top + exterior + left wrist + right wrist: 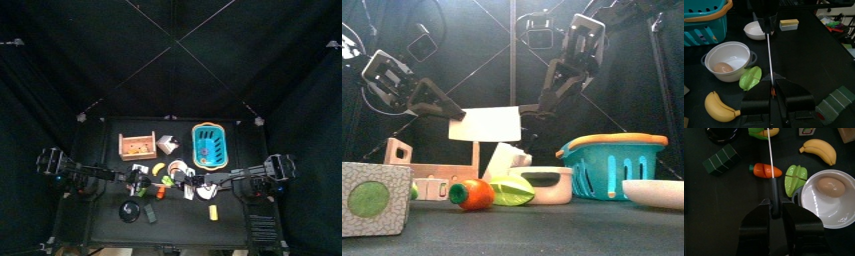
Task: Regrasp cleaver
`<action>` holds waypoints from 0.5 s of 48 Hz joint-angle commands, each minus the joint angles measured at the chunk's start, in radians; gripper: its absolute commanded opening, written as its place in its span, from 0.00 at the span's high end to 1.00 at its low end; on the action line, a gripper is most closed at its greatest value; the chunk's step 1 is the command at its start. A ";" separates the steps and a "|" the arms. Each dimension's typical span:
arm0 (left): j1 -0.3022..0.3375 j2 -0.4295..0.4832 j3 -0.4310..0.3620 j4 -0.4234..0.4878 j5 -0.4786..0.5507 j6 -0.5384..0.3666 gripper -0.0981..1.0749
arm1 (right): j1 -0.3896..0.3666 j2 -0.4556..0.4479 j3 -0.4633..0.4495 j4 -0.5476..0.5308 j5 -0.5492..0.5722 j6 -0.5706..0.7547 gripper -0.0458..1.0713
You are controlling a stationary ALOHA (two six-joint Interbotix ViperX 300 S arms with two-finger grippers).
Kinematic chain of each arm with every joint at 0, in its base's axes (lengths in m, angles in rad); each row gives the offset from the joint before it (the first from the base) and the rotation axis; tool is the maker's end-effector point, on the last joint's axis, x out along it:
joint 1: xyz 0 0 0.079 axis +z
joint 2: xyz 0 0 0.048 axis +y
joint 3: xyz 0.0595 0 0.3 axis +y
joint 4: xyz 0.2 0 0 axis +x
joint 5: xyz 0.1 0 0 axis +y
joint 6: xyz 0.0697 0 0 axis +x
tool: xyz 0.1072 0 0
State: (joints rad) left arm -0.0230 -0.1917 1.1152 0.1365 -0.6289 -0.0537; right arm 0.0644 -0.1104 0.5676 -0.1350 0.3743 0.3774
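Front view: one pale flat toy cleaver (486,125) hangs above the worktop (543,228), clamped between two black tools, left tool (460,117) and right tool (523,113), over one orange carrot (472,194).

Colours around my jaws

My black jaws pinch the whitish cleaver (485,125); below sit a yellow banana (819,150), orange carrot (767,170), green leaf (795,178), teal basket (613,165).

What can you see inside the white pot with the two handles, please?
The white pot holds one pale, egg-like item, resting against its wall; the floor around it is bare. Whatever lies directly beneath that item is hidden by it.
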 commanded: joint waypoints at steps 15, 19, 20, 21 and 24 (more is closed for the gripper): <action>-0.003 -0.003 -0.017 -0.025 -0.005 0.000 0.53 | -0.006 -0.012 -0.025 -0.003 -0.005 0.000 0.55; -0.003 -0.003 -0.017 -0.025 -0.005 0.002 0.53 | -0.006 -0.006 -0.026 -0.002 -0.003 0.000 0.56; -0.003 -0.003 -0.017 -0.025 -0.005 0.002 0.53 | -0.006 -0.005 -0.026 -0.002 -0.003 0.000 0.56; -0.003 -0.003 -0.017 -0.025 -0.005 0.000 0.53 | -0.006 -0.005 -0.026 -0.002 -0.005 0.000 0.56; -0.003 -0.003 -0.015 -0.025 -0.005 -0.002 0.53 | -0.006 0.005 -0.031 0.002 -0.005 0.000 0.56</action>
State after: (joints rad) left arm -0.0245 -0.1917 1.1152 0.1135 -0.6289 -0.0537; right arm 0.0614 -0.0982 0.5676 -0.1365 0.3743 0.3774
